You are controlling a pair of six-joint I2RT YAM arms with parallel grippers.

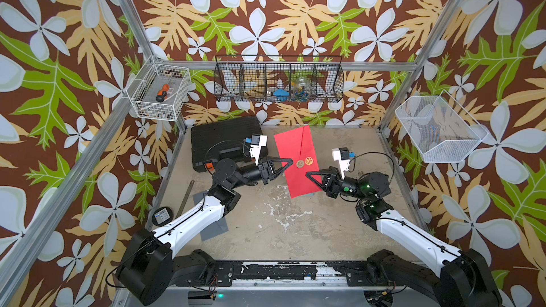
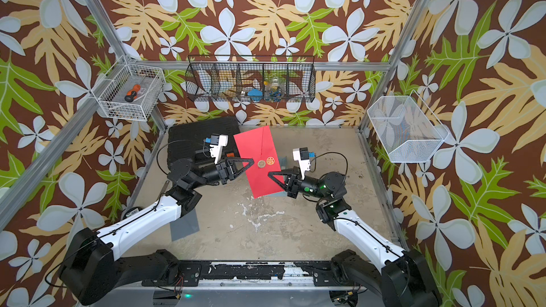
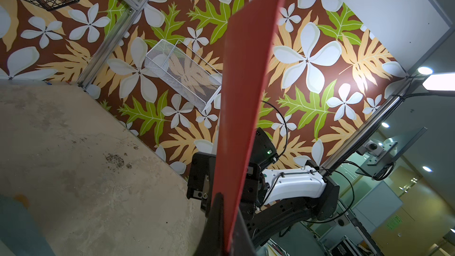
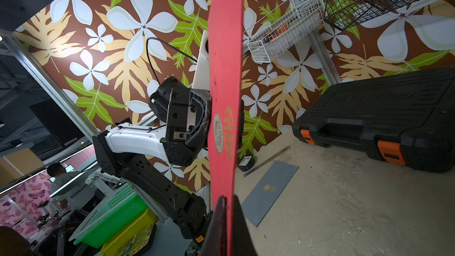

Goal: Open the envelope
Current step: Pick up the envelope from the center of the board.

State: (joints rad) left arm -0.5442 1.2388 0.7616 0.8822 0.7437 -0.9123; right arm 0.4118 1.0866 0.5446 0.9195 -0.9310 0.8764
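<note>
in both top views we hold the red envelope (image 1: 297, 162) up off the table (image 1: 274, 225), between our two arms, its flap side facing the camera. our left gripper (image 1: 291, 160) pinches the edge right beside the round gold seal (image 1: 300, 163), and our right gripper (image 1: 308, 174) pinches the opposite long edge a little lower; both are clamped down on the paper. the pointed flap lies flat with the seal in place, so we judge the envelope picked up and steadied but not yet opened: the flap has yet to be lifted. behind our left arm sits a black tool case (image 1: 224, 140), with a metal ruler (image 1: 186, 199), a grey card (image 1: 214, 230) and a small black disc (image 1: 162, 216) on the table, none of them touching the envelope. in the left wrist view the envelope (image 3: 243, 94) runs edge-on out of our closed fingers (image 3: 216, 217), with the right arm just behind it and a white mesh basket (image 3: 182, 77) on the wall. in the right wrist view the envelope (image 4: 225, 70) is again edge-on, the seal (image 4: 218, 130) right next to the left gripper's tip; the tool case (image 4: 384, 116) and grey card (image 4: 269, 190) lie well apart. nothing seems to block the flap but our own left grip so near the seal.
</note>
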